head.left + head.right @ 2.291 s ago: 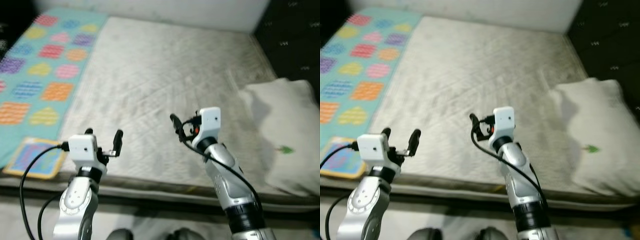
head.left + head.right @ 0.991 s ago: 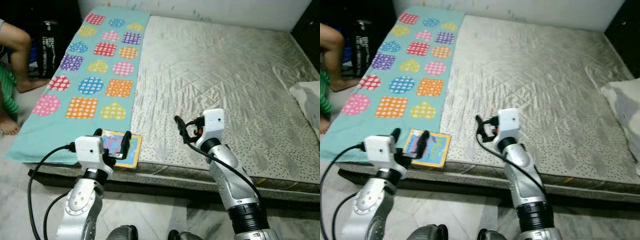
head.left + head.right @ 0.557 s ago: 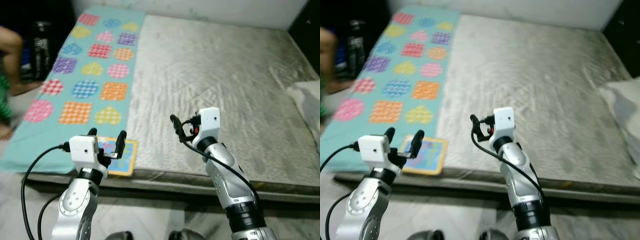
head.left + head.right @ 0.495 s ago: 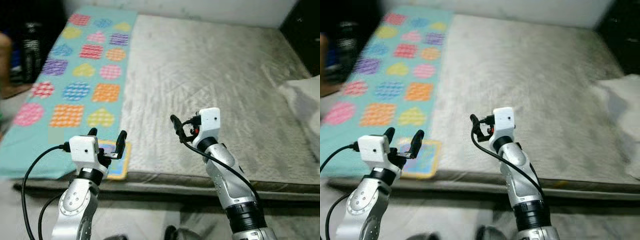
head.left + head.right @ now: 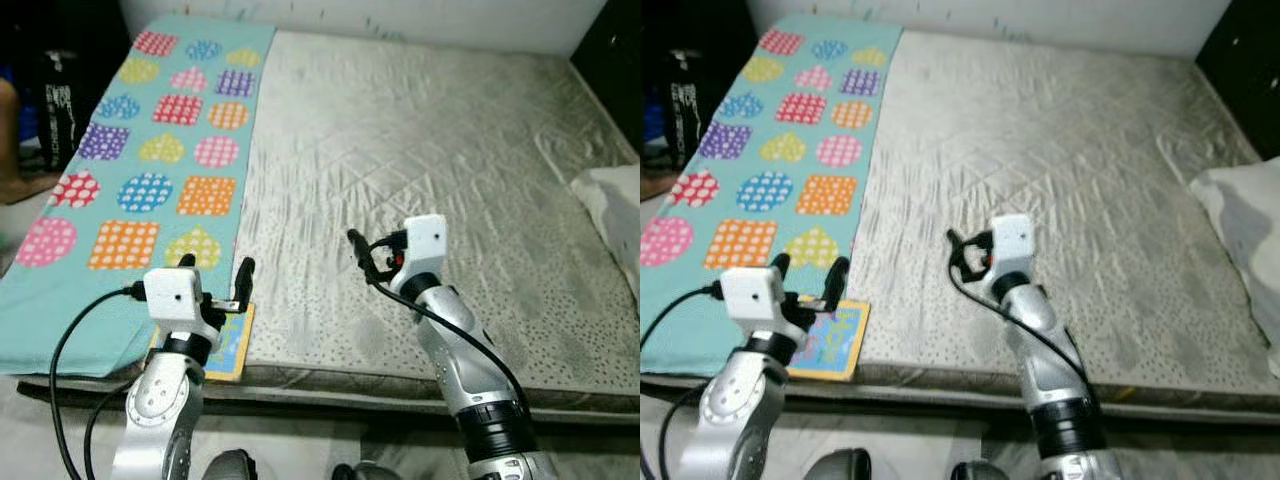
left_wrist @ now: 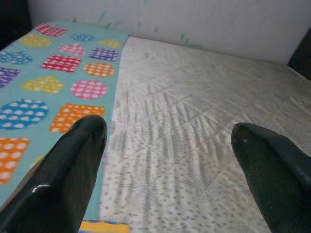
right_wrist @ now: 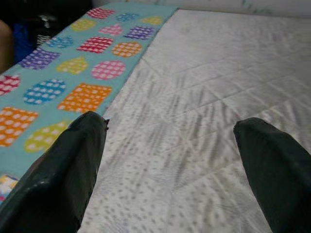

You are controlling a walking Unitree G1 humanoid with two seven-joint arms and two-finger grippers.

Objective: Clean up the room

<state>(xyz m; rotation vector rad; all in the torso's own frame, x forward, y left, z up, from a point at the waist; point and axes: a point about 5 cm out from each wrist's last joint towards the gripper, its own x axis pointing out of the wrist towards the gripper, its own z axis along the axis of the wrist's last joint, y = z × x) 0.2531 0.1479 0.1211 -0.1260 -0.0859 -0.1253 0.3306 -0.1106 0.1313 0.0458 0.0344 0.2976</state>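
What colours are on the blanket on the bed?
The blanket is teal, with spotted and checked hearts, circles and squares. The left eye view shows it best.

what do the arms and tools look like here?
Both arms are silver metal with black joint bands. Each wrist carries a white box, and a black cable loops from it. The left tool and right tool each have two long, rounded, glossy black fingers.

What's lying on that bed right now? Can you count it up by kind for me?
Blanket: 1, teal with coloured patches, along the robot's left side of the mattress.
Book: 1, at the near edge, below the left hand.
Pillow: 1, white, at the far right, cut off by the picture's edge.
Total: 3 things on the bed.
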